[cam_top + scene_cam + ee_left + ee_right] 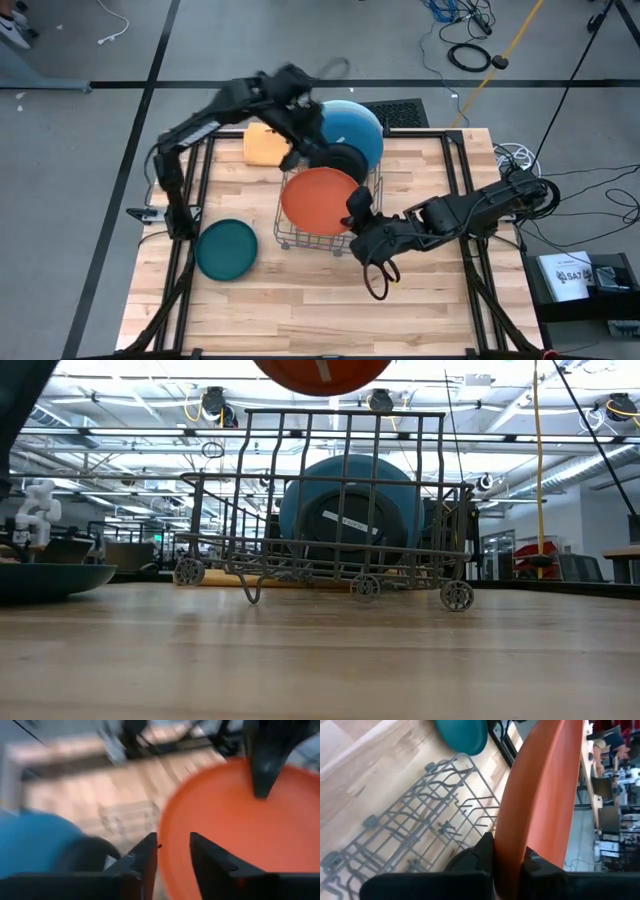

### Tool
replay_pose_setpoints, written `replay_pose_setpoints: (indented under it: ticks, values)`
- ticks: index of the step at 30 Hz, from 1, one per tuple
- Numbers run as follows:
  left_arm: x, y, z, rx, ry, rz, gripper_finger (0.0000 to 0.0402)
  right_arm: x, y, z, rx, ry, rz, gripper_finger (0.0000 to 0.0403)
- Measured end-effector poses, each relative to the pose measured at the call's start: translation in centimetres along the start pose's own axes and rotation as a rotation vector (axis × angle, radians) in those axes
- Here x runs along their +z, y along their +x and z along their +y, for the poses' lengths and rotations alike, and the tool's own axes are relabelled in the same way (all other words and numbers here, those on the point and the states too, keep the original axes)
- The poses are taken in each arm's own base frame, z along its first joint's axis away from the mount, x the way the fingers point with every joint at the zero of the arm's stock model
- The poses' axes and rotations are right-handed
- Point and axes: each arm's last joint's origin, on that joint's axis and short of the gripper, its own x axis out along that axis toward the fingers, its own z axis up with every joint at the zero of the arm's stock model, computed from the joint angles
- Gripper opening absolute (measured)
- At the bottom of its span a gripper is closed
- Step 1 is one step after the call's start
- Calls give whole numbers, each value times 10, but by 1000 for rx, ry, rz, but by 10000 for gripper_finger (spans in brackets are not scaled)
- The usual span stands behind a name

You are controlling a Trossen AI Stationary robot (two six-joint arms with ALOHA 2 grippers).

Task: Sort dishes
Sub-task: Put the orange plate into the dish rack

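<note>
My right gripper (357,212) is shut on the orange plate (320,200), which is lifted above the metal wire rack (330,235). A medium blue plate (350,485) and a smaller black plate (350,525) stand on edge in the rack's far part. My left gripper (173,860) is open and empty above the rack's far side, next to the black plate (85,855). A dark teal plate (225,248) lies flat on the table left of the rack. The other plates are out of view. My right gripper pinches the orange plate's rim (509,851) between its two fingers, one on each face. The fingers come from the table's right side at the plate's right edge (350,205). The plate is tilted and clear of the rack, high in the low view (320,372).
A folded orange-yellow cloth (265,145) lies at the table's far left, behind the rack. The near half of the wooden table (300,310) is bare wood. The left arm (230,105) reaches over the cloth.
</note>
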Motion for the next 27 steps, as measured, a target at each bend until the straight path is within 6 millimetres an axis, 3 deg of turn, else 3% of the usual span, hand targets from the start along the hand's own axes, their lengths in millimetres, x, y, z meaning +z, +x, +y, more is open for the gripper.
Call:
replay_pose_setpoints:
  ticks: [4,8,15,21,27]
  values:
    - [21,-43,-19,205,126,-125,152,-3,0,-2,12,20,4,13]
    - [38,-91,-46,412,128,-283,162,-11,9,-11,39,56,11,13]
    - [49,-154,-113,437,220,-522,163,-44,36,-49,191,261,-69,13]
    - [43,-171,-148,372,251,-543,163,-92,39,-92,312,519,-174,13]
    - [32,-167,-155,373,213,-421,163,-154,51,-112,612,786,-197,13]
